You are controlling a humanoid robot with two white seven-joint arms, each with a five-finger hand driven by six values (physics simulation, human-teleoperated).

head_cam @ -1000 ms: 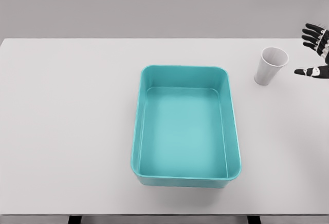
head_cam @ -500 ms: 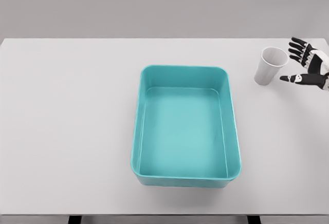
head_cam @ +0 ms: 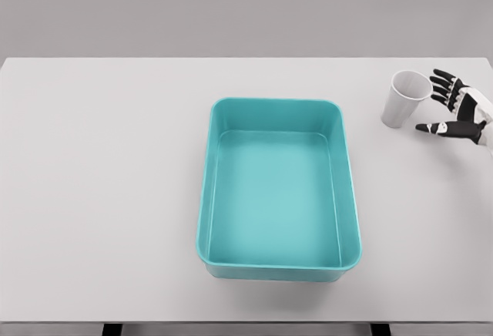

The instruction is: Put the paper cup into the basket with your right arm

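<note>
A white paper cup (head_cam: 404, 99) stands upright on the white table (head_cam: 108, 189), at the far right. My right hand (head_cam: 435, 105) sits just to the right of the cup, its black fingers spread toward it and its thumb low; it is open and holds nothing. A narrow gap still shows between the fingertips (head_cam: 438, 75) and the cup's rim. The teal basket (head_cam: 223, 120), a shallow rectangular tub, lies in the middle of the table with nothing inside. My left arm is out of view.
The table's far edge runs behind the cup and its right edge lies just beyond my right hand. Bare tabletop separates the cup from the basket's right wall (head_cam: 348, 189).
My right hand has moved left and slightly down, from the picture's right edge to right beside the cup. The cup and basket have not moved.
</note>
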